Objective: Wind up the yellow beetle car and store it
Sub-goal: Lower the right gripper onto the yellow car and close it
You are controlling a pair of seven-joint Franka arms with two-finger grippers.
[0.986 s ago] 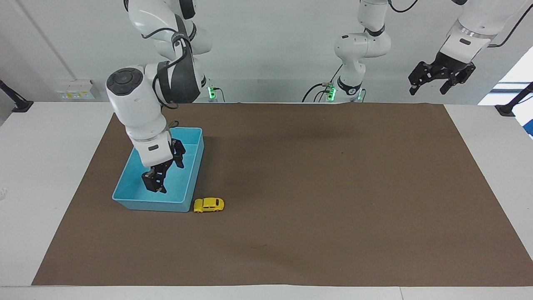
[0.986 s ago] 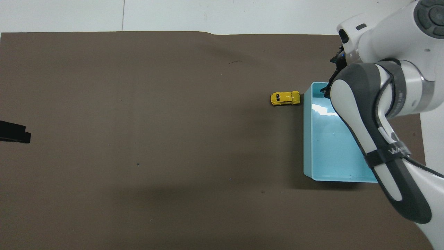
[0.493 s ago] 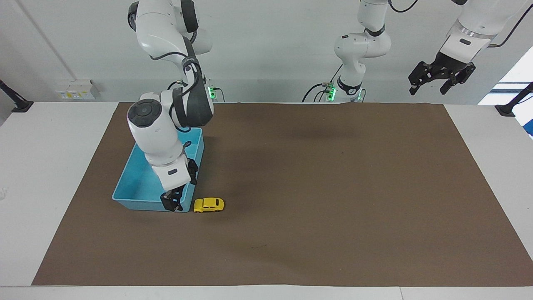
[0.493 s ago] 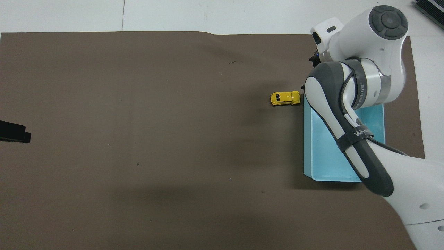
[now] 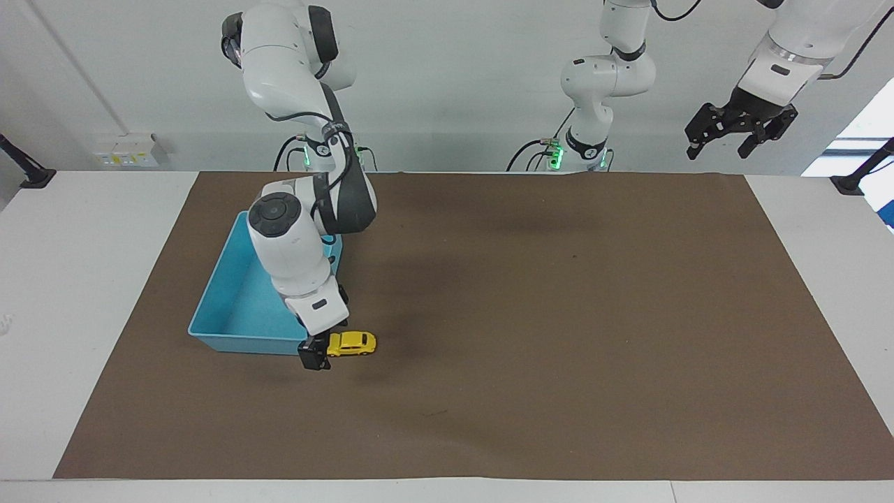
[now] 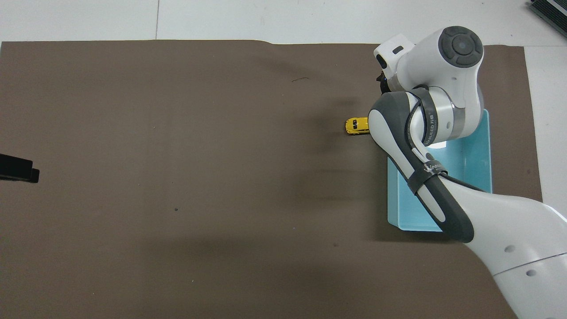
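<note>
In the facing view, the yellow beetle car [image 5: 353, 343] sits on its wheels on the brown mat [image 5: 559, 314], just beside the corner of the light-blue bin [image 5: 230, 321] that lies farthest from the robots, toward the middle of the table. The right gripper [image 5: 314, 355] hangs low at the car's end nearest the bin, its dark tip covering that end; whether it touches the car cannot be told. Its fingers stand apart. The left gripper [image 5: 719, 140] is held high above the mat's edge at the left arm's end of the table, where that arm waits, its fingers spread wide with nothing between them.

In the overhead view, the right arm stretches over the bin [image 6: 480, 159] and covers much of it, along with the part of the car [image 6: 356, 126] nearest the bin. Only a dark bit of the right gripper [image 6: 381, 79] shows under the white wrist. A black tip of the left gripper [image 6: 17, 168] shows at the frame's edge.
</note>
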